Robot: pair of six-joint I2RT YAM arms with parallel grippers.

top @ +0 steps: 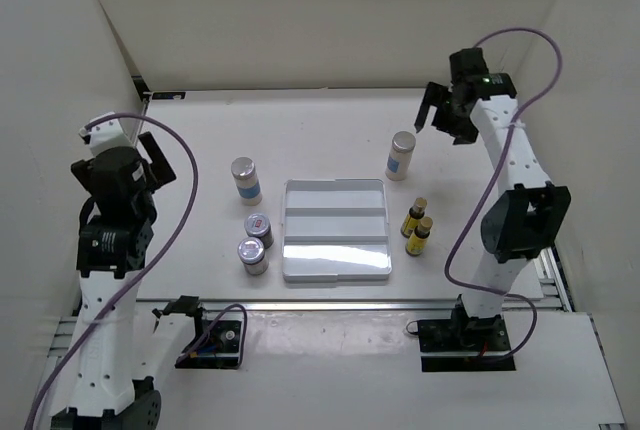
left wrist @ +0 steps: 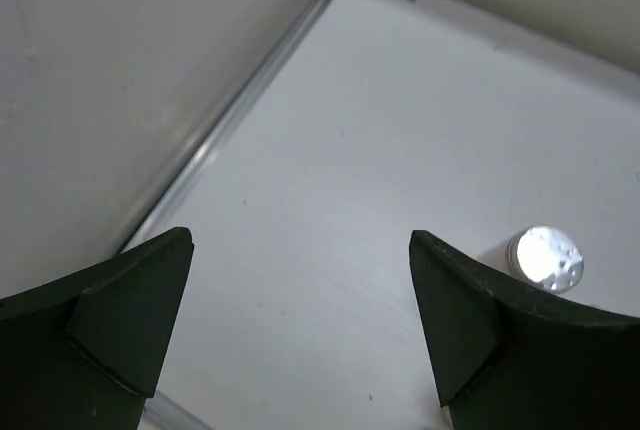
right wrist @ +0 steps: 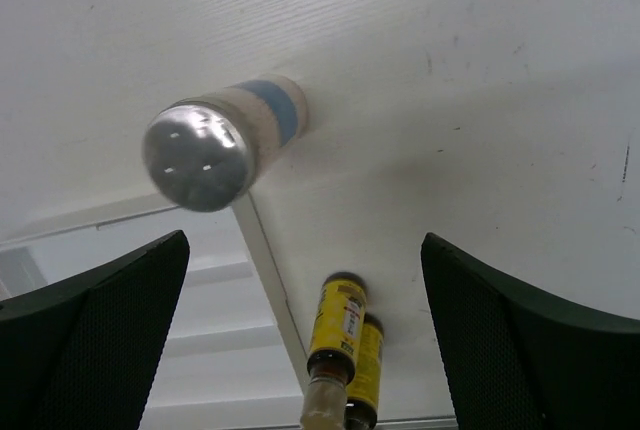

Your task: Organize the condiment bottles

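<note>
while both arms hang above the table, the left gripper (left wrist: 300, 325) has its fingers spread wide over bare table (top: 330, 125), clamped on nothing. the right gripper (right wrist: 305, 350) is spread just as wide and just as empty, up above the right-hand shaker (right wrist: 215, 150).

six condiment bottles stand upright on the table, all of them off the white stepped tray (top: 335, 250). taking that tray as the middle of the clock:

- two pale shakers with silver caps and blue bands, the right-hand one at 1 o'clock and the left-hand shaker (top: 245, 180) at 10 o'clock.
- two squat silver-lidded jars at 9 o'clock, the far jar (top: 259, 228) and the near jar (top: 252, 255), just beside each other and near the tray's left edge.
- two tiny yellow gold-capped bottles at 3 o'clock, the far yellow bottle (top: 415, 217) and the near yellow bottle (top: 419, 237), side by side, just off the tray's right edge.

white walls (top: 300, 20) shut the table in at 9, 12 and 3 o'clock, and a purple cable (top: 185, 200) loops off each arm.
</note>
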